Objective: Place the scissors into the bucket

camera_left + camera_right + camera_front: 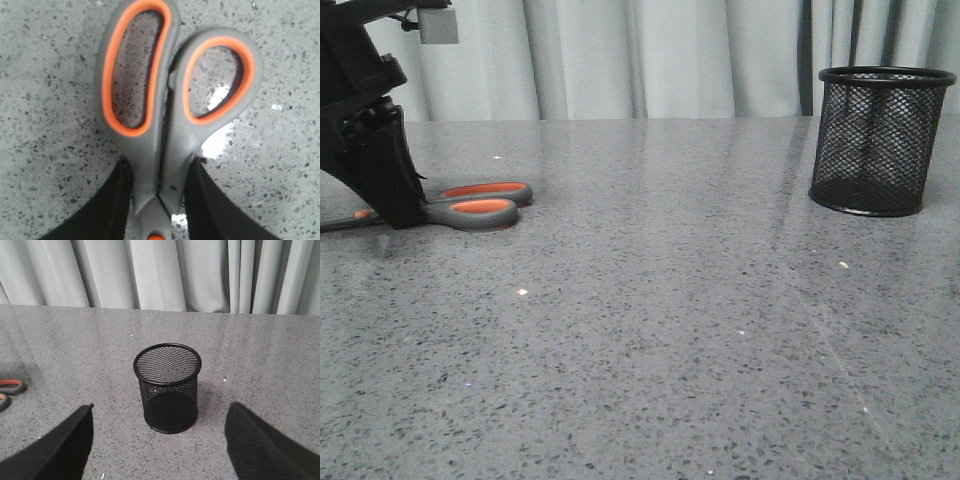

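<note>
The scissors lie flat on the grey speckled table at the far left, with grey handles lined orange and the blades pointing left. My left gripper is down on them just behind the handle loops. In the left wrist view its two black fingers press against both sides of the scissors near the orange pivot. The bucket, a black wire-mesh cup, stands upright at the far right. My right gripper is open and empty, facing the bucket from a short way off. It does not show in the front view.
A pale curtain hangs behind the table's far edge. The grey table top stretches between the scissors and the bucket. The scissors' handle ends show at the edge of the right wrist view.
</note>
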Robot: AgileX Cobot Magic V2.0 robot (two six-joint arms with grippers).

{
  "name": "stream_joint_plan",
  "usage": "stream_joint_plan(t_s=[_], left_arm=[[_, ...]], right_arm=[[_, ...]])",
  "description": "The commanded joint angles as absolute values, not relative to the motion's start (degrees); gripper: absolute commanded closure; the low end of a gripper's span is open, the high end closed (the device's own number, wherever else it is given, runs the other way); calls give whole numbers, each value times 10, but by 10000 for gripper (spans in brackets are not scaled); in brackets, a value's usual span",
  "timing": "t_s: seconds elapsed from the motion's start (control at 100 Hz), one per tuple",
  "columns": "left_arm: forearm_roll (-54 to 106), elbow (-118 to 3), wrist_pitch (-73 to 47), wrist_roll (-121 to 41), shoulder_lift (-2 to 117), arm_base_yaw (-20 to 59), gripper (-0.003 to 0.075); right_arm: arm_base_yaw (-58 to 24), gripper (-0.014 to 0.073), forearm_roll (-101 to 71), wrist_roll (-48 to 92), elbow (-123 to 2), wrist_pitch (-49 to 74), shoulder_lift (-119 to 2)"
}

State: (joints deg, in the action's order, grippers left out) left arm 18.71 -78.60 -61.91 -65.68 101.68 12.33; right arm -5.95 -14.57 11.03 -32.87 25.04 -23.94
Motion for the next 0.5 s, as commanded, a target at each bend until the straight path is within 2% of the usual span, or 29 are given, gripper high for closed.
stream_joint_plan(t_s=[0.0, 0.49], left_arm=[[203, -792, -621, -655, 1007, 124, 739], [231, -794, -557, -655, 934, 124, 739]], right_arm=[[-59, 95, -151, 113, -349, 210, -248], [-59, 96, -175, 113, -349, 213, -248]])
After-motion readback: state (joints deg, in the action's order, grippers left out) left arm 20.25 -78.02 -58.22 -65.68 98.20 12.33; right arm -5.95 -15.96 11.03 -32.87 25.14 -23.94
